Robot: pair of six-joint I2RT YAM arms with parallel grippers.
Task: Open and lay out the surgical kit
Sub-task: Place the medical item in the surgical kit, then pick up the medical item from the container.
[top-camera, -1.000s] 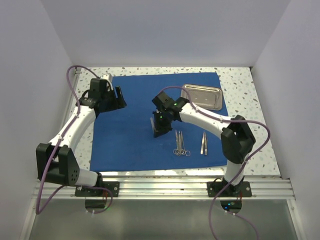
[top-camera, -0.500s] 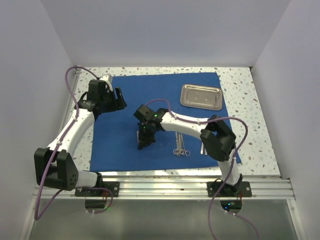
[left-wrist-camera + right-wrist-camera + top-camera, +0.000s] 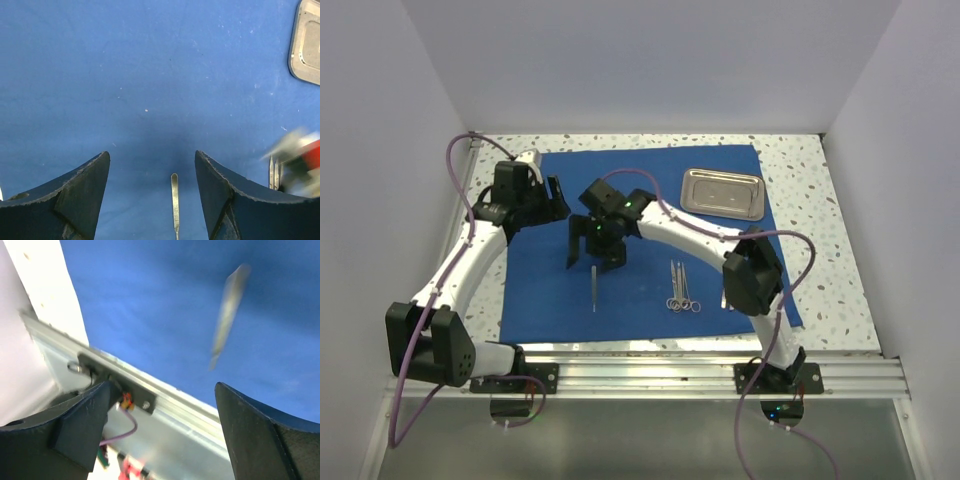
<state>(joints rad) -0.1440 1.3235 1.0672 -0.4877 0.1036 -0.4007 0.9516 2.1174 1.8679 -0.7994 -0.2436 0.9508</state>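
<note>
The royal-blue cloth wrap (image 3: 560, 285) lies spread flat on the table. A slim silver instrument (image 3: 594, 290) lies by itself on the cloth, just below my right gripper (image 3: 593, 258), which hangs open and empty above it. The right wrist view shows the instrument (image 3: 227, 312) as a blur past the open gripper (image 3: 164, 385). My left gripper (image 3: 555, 198) hovers over the cloth's far left. It is open with nothing between its fingers (image 3: 151, 153), and the instrument (image 3: 174, 205) lies on the cloth below. Scissors and forceps (image 3: 680, 288) lie side by side. The steel tray (image 3: 723, 192) sits at the cloth's far right corner.
Tweezers (image 3: 727, 290) lie right of the scissors, partly behind my right arm's elbow (image 3: 752, 270). The speckled tabletop (image 3: 820, 230) borders the cloth. An aluminium rail (image 3: 650, 375) runs along the near edge. White walls close in the left, right and back.
My right arm swung left across the cloth with its gripper shut, then the gripper opened and the slim instrument now lies on the cloth. The left arm has barely moved.
</note>
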